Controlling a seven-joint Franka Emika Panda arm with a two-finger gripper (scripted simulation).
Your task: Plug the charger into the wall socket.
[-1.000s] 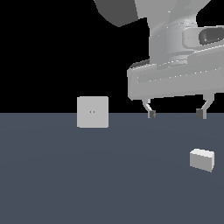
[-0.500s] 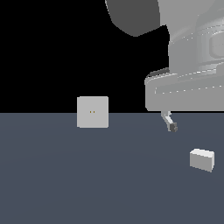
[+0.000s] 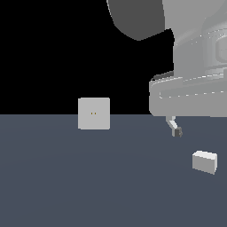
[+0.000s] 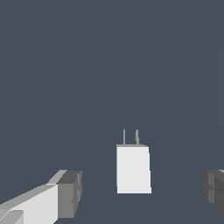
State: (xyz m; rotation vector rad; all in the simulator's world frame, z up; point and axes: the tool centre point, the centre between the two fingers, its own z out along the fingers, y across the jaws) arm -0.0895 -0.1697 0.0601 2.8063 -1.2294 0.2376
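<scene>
The charger (image 3: pixel 204 161) is a small light-grey block lying on the dark floor at the exterior view's right. In the wrist view the charger (image 4: pixel 133 169) shows two thin prongs (image 4: pixel 130 137) sticking out of one end. My gripper (image 4: pixel 141 190) is open and hangs above the charger, which appears in the gap between the two dark fingertips (image 4: pixel 70 194) without touching either. The exterior view shows only one finger (image 3: pixel 177 131), up and to the left of the charger. The wall socket (image 3: pixel 94 113), a square plate with two tiny yellowish holes, stands upright to the exterior view's left.
The arm's large grey hand and wrist (image 3: pixel 195 88) fill the upper right of the exterior view. The dark grey floor (image 3: pixel 88 177) runs flat between the socket and the charger.
The arm has swung toward the exterior view's right and looms larger, so one finger has left the frame. The charger and socket have not moved.
</scene>
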